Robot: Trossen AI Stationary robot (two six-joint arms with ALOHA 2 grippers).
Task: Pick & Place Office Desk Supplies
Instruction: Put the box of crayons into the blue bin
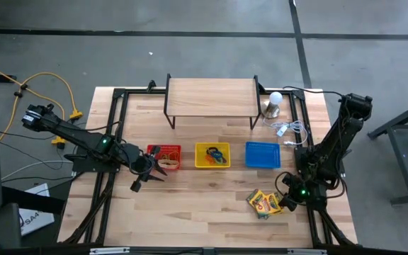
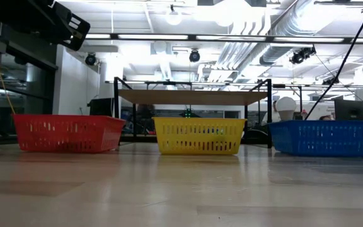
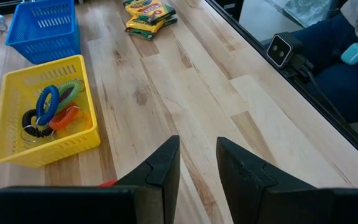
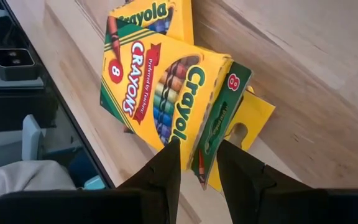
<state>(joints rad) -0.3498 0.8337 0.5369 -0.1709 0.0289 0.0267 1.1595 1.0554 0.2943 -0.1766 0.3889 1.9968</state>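
The right gripper straddles a crayon box edge — light, stiff cardboard, likely slippery.

Robotics lab or industrial workshop: wooden worktable sitting on a black metal frame over bare grey concrete floor, exposed ceiling ducts and strip lights showing overhead, yellow cable trailing across the floor.
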